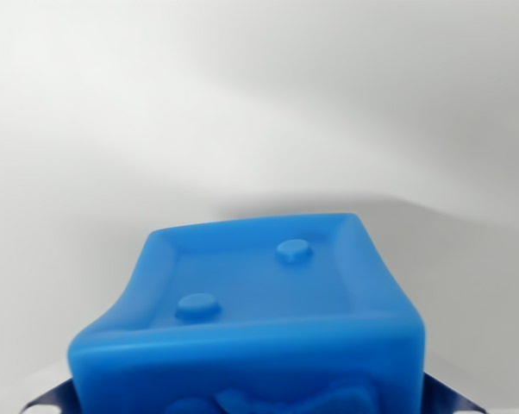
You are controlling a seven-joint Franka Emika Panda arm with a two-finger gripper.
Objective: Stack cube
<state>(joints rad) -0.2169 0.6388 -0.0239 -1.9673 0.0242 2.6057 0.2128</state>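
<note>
Blue cube [259,319] — one item, soft-looking glossy plastic or rubber, rounded edges. Fills the lower middle of the wrist view, very near the camera. Upper face recessed inside a raised rim, bearing two round studs — one near-left, one far-right. Near face carries raised relief, cut off by the frame's bottom edge, pattern unreadable. Sides bulge slightly. Sits a little skewed, far edge angled rightward.

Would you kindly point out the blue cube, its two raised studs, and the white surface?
blue cube [242,362]: wrist view, near face.
far stud [293,250]: wrist view, its top.
near stud [198,304]: wrist view, its top.
white surface [113,103]: wrist view, bare area behind the cube.
</note>
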